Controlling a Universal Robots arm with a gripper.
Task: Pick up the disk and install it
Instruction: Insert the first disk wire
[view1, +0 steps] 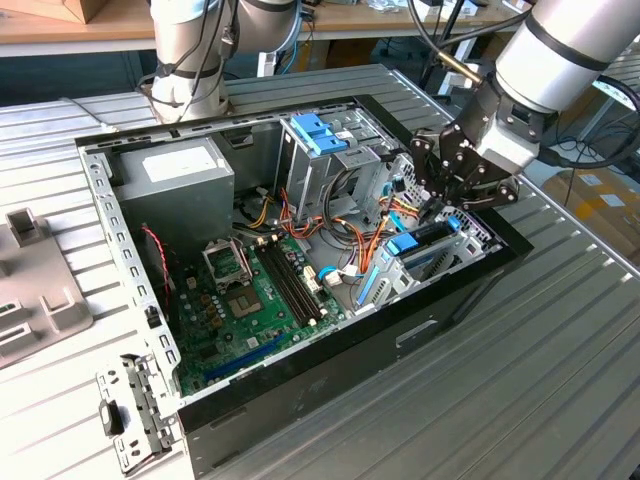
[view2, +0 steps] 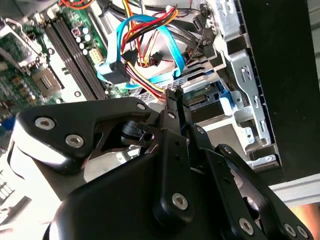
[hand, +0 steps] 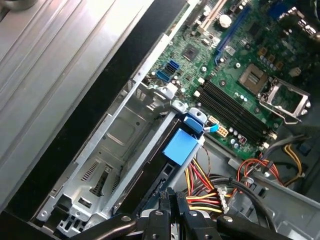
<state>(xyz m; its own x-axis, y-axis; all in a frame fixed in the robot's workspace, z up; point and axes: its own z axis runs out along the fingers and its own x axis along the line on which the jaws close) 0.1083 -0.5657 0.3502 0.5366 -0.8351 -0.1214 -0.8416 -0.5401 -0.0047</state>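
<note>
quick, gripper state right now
Gripper: fingers together, down in the drive bay at the disk; whether it grips the disk cannot be told.

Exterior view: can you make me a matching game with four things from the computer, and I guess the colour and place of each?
Things:
1. motherboard
2. grey box
3. pincer
4. disk

Colours and places:
A. black, hanging over the case's end at the exterior view's right
B. green, flat on the case floor
C. white label on top, far corner at the exterior view's left
D. blue rails, just under the pincer

Pairs: 1-B, 2-C, 3-A, 4-D
</note>
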